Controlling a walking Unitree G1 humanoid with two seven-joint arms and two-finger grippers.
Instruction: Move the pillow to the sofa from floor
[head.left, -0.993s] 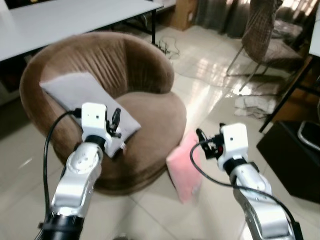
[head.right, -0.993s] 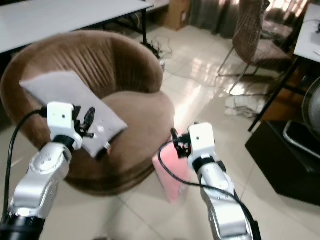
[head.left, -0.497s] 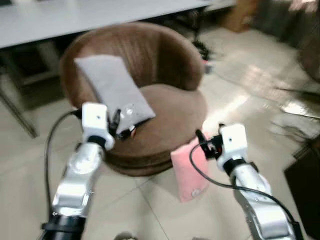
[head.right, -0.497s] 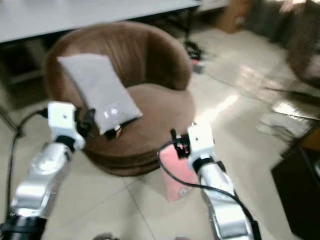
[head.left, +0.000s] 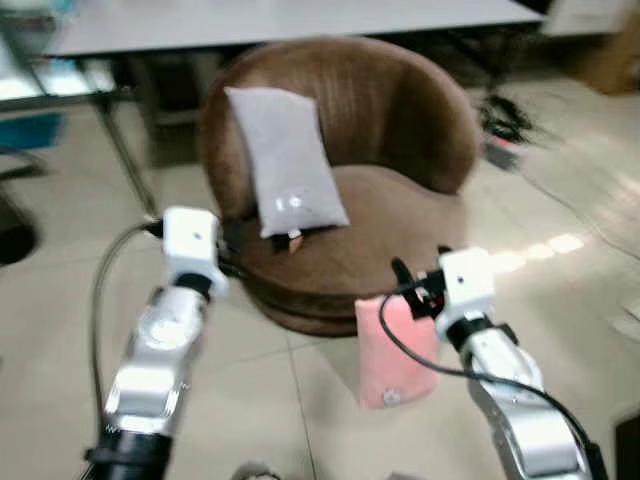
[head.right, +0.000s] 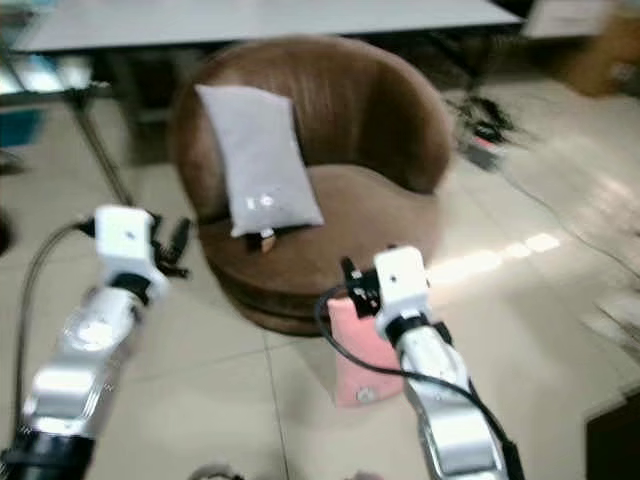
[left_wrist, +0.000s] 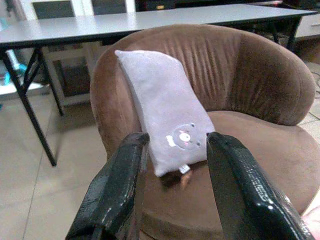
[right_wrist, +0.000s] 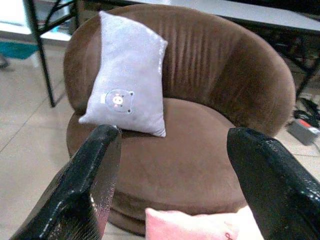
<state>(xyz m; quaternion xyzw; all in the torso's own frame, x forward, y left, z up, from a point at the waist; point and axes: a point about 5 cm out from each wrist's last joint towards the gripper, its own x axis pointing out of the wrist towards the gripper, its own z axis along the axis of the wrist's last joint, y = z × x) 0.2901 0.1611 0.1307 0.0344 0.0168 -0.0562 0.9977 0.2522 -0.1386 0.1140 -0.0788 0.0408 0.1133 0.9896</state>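
A pink pillow (head.left: 393, 350) stands on the tiled floor, leaning against the front of the round brown sofa chair (head.left: 400, 120). A grey pillow (head.left: 285, 160) with a small bear print leans on the chair's backrest. My right gripper (head.left: 408, 282) hovers open high above the pink pillow and well short of it; in the right wrist view the pink pillow (right_wrist: 200, 225) lies below the spread fingers (right_wrist: 95, 185). My left gripper (head.left: 232, 252) is open, held in the air by the chair's left front, pointing at the grey pillow (left_wrist: 165, 110).
A long white table (head.left: 300, 18) stands behind the chair, with a black leg (head.left: 120, 150) at the left. Cables and a power strip (head.left: 505, 125) lie on the floor to the right. Open tiled floor (head.left: 60, 320) stretches left and in front.
The camera has swung, so the chair and both pillows sit further right and more central in the picture. Both arms keep the same pose, grippers still open and empty.
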